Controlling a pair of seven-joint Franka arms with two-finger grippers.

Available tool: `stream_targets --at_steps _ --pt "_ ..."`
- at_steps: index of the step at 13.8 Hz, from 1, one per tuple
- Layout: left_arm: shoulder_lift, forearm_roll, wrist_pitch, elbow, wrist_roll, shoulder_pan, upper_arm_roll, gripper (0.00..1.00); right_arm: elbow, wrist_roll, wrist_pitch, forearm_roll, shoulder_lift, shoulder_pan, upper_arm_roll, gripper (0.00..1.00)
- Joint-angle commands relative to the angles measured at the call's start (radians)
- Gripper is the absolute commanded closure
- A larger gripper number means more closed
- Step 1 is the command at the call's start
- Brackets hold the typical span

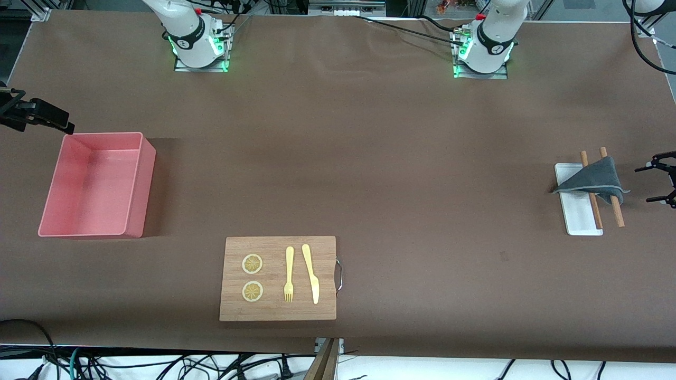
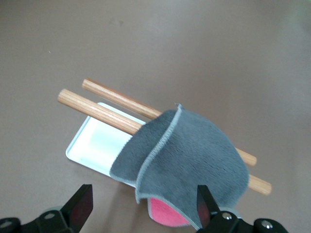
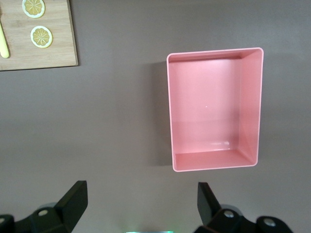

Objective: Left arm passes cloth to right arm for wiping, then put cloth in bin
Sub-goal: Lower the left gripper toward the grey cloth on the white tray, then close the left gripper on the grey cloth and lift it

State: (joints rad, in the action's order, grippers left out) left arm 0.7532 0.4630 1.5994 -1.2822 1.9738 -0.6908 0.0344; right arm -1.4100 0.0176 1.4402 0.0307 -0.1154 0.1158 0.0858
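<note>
Cloth draped over two wooden sticks across a small white tray at the left arm's end of the table, one corner hanging toward the tabletop. Left gripper hovering just beside cloth and tray, jaws spread wide, nothing between them. Bin sitting empty at the right arm's end. Right gripper waiting in the air beside the bin, jaws wide apart and empty. Wooden board nearer the camera, carrying two lemon slices, a fork and a knife.
</note>
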Motion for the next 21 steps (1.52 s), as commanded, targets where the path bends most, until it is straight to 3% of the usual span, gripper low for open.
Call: stream_targets --at_steps 1,2,11,16,21 --pt "0.053 0.057 -0.018 0.052 0.094 -0.012 -0.007 0.13 0.026 0.007 -0.006 -0.018 -0.012 0.004 -0.009 0.0" --pt "0.069 0.059 -0.018 0.054 0.114 -0.016 -0.007 0.13 0.026 0.007 -0.004 -0.018 -0.012 0.004 -0.009 0.0" --pt "0.074 0.055 -0.024 0.034 0.126 -0.029 -0.005 0.57 0.026 0.007 0.023 -0.018 -0.017 0.004 -0.009 0.0" --pt "0.078 0.057 -0.029 0.032 0.126 -0.039 -0.005 0.67 0.026 0.008 0.029 -0.018 -0.021 0.002 -0.008 0.0" --pt "0.08 0.055 -0.045 0.031 0.126 -0.038 -0.005 0.67 0.026 0.008 0.035 -0.018 -0.021 0.002 -0.008 0.0"
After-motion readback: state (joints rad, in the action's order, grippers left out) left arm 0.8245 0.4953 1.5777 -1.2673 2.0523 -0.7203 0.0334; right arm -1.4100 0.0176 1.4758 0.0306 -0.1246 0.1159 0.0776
